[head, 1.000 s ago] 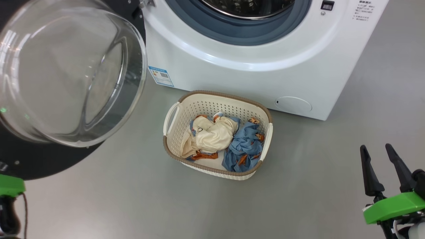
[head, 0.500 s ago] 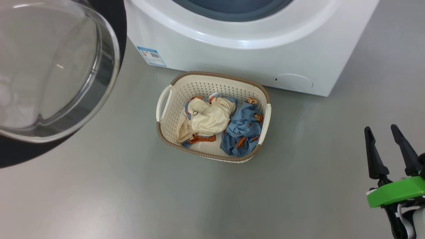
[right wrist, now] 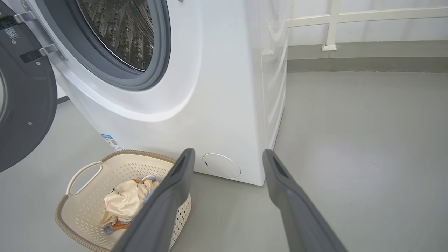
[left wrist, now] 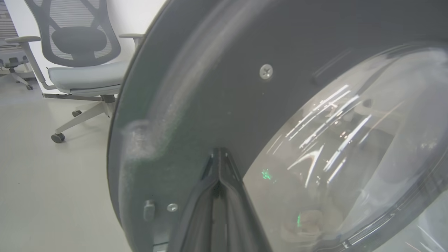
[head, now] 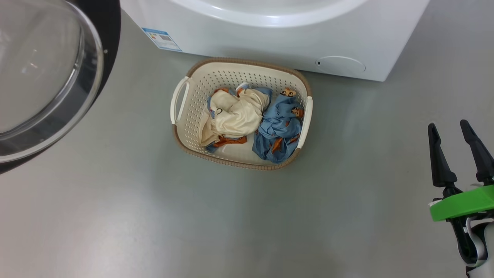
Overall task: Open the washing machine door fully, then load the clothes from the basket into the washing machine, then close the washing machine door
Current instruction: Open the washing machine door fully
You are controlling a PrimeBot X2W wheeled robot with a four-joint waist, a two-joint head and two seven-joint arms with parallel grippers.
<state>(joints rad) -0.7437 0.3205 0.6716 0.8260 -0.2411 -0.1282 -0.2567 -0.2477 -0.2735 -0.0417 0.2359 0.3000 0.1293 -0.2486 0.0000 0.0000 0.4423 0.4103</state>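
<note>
**Far left.** The washing machine door (head: 38,77) is standing swung out from the washing machine (head: 270,42), with its clear glass bowl bulging toward the head camera and its black rim showing behind. In the left wrist view the left pincer (left wrist: 219,155) is pressing its two dark fingers together, closed on nothing. It is pointing at the door's dark inner rim just beside the glass; whether the tips are touching the rim cannot be told. An office chair (left wrist: 80,59) is standing beyond the door's edge.

**Centre.** The basket (head: 231,75) is sitting on the grey floor (head: 154,216) just in front of the machine's lower front, between the blue label (head: 161,39) and the round white flap (head: 340,64). The clothes (head: 247,112) are lying inside it. The cream garment (head: 231,117) is on the left and the light blue garment (head: 278,133) is on the right, and the two are touching.

**Right.** The right pincer (head: 447,124) is hovering over the floor at the lower right, its fingers spread wide and holding nothing. The basket and the clothes are lying well to its left, apart from it. In the right wrist view the basket is showing at the lower left, partly behind one finger. The flap is showing between the fingers, and the steel drum (right wrist: 119,31) is lying open at the upper left.
</note>
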